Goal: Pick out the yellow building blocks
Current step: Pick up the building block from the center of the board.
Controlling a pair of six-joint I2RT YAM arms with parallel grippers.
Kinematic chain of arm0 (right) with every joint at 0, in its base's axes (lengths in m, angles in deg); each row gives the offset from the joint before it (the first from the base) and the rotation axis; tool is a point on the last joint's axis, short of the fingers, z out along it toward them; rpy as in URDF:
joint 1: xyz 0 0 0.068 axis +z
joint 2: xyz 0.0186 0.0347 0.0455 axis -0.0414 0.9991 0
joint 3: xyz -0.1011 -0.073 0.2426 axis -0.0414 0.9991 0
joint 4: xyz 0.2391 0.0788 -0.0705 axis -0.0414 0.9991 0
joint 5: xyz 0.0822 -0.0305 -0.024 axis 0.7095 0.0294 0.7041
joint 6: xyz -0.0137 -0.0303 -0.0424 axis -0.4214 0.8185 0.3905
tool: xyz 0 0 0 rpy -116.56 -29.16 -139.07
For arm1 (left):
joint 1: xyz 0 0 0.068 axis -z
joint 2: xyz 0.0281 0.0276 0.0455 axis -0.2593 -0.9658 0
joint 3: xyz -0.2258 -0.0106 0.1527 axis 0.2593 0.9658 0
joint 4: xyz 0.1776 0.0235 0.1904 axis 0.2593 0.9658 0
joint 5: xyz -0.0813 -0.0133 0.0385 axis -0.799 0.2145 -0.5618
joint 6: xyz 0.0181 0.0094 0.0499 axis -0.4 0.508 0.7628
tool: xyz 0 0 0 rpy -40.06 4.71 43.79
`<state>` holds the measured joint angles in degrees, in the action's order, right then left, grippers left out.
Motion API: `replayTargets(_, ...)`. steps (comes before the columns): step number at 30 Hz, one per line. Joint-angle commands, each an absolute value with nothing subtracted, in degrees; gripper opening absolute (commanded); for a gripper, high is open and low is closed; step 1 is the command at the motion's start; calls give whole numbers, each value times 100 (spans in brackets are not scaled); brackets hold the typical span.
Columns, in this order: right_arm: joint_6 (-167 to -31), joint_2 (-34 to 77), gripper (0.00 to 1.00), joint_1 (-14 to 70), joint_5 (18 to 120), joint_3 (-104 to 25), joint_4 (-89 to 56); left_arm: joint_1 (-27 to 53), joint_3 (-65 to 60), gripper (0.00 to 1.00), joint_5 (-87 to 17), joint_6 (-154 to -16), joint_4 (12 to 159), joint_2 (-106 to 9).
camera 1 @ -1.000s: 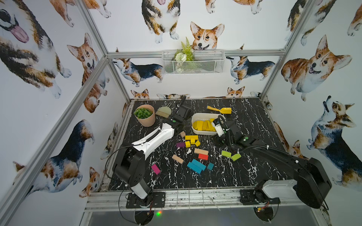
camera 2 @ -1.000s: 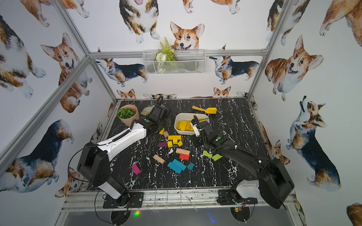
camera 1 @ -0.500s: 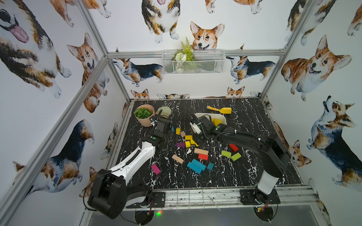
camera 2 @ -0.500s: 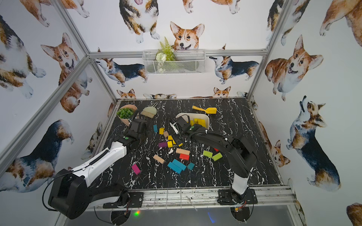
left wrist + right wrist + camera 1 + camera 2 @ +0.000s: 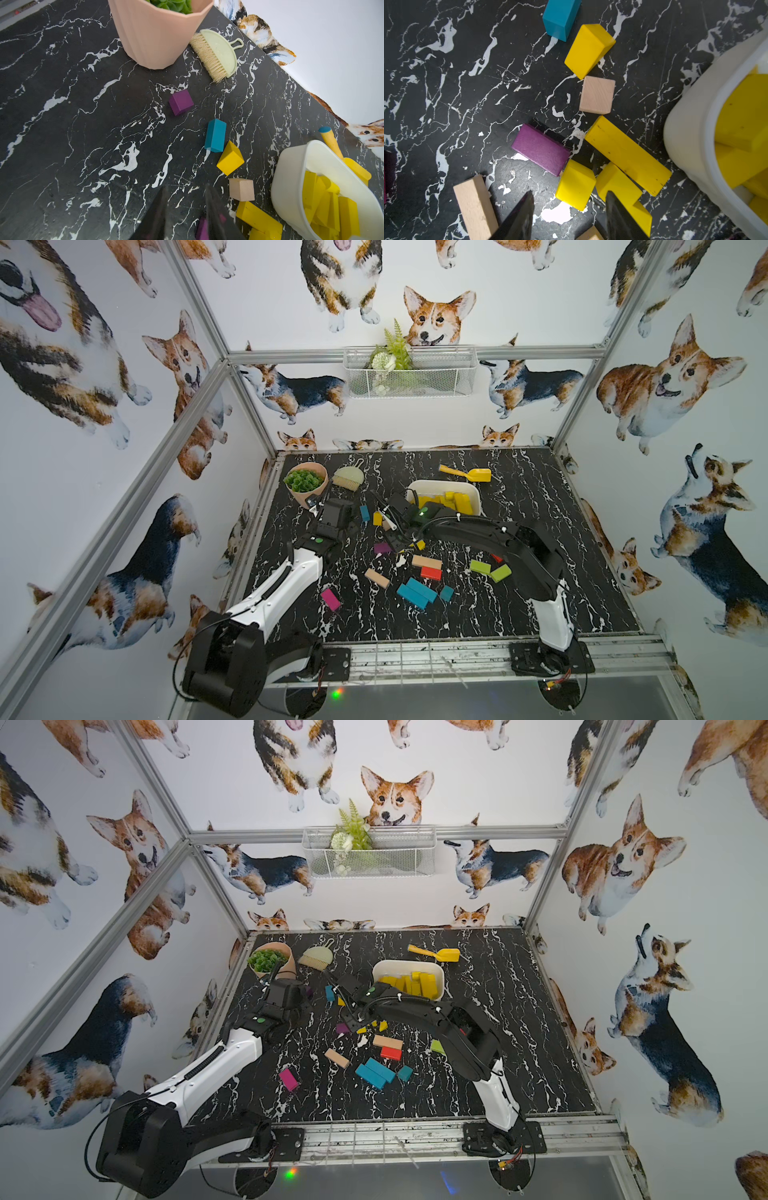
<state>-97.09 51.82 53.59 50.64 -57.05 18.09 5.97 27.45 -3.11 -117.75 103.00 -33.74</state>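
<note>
1. right now the right tool (image 5: 569, 194) hangs low over the surface (image 5: 446, 99). its two fingers are apart and nothing is held between them.
2. many of the yellow building blocks (image 5: 448, 498) lie in the white tub (image 5: 436, 483). a few are loose on the surface just beside the tub.
3. the one that matters is a short yellow chunk (image 5: 575, 185). it lies straight ahead of the right tool, in line with the gap between the fingers and very near the tips.
4. it looks about as wide as it is long, so i think there is no long way to line up with. the gap looks wide enough to go around it.
5. it is crowded there. a purple block (image 5: 540, 149) sits just beside one corner of the chunk. another yellow block (image 5: 618, 182) sits just beside its other side, partly hidden by one finger. i think that finger could land on this neighbour.
6. a long yellow bar (image 5: 627, 155) lies slanted past them, with one end near a tan cube (image 5: 597, 94) and the other end near the tub.
7. the left tool (image 5: 186, 187) has its fingers a little apart, with nothing between them. a yellow wedge (image 5: 229, 158) lies ahead of it and off to one side.
8. the right arm is nearer the chunk, so i think this pick is its job.
</note>
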Motion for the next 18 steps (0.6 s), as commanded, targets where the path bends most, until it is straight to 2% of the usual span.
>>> replayTargets(1,-9879,5414,57,5369,5084,-5953,2190,571,2779,34,-234,-11882,10203,-3322)
replayTargets(18,-9881,5977,52,5403,5030,-6326,2611,553,2809,34,-255,-11892,10141,-3322)
